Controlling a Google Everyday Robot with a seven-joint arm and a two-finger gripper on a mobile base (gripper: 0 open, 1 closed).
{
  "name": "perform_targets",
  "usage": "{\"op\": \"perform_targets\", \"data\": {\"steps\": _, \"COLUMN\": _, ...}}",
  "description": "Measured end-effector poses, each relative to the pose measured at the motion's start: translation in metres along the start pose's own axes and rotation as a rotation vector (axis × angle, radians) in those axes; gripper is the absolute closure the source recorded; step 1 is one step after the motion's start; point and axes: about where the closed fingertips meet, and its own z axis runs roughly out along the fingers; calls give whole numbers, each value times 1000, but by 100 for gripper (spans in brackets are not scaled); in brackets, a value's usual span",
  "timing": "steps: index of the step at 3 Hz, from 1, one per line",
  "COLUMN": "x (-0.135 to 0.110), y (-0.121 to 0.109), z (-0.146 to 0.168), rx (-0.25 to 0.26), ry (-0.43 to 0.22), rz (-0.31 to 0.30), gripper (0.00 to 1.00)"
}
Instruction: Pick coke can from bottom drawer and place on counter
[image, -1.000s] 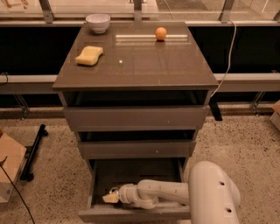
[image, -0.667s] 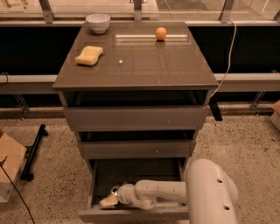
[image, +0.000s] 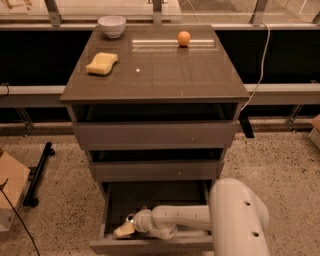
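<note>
The bottom drawer (image: 150, 199) is pulled open below the two upper drawers. My white arm reaches into it from the right, and my gripper (image: 123, 230) is low inside at the front left corner. No coke can shows in this view; it is hidden or out of sight. The counter (image: 160, 75) is the glossy brown top of the cabinet above.
On the counter lie an orange ball (image: 184, 38) at the back right, a yellow sponge (image: 102, 63) at the left and a white bowl (image: 112, 25) at the back left. A cardboard box (image: 10, 187) and a black stand (image: 37, 175) are on the floor at the left.
My gripper has stayed at the drawer's front left corner. Everything on the counter is unchanged.
</note>
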Motion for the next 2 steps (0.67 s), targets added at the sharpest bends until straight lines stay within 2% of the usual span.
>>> {"op": "perform_targets", "data": {"steps": 1, "x": 0, "y": -1, "z": -1, "rx": 8, "ry": -2, "rz": -3, "gripper": 18}}
{"op": "perform_targets", "data": {"steps": 2, "x": 1, "y": -1, "z": -3, "rx": 16, "ry": -8, "rz": 4, "gripper": 41}}
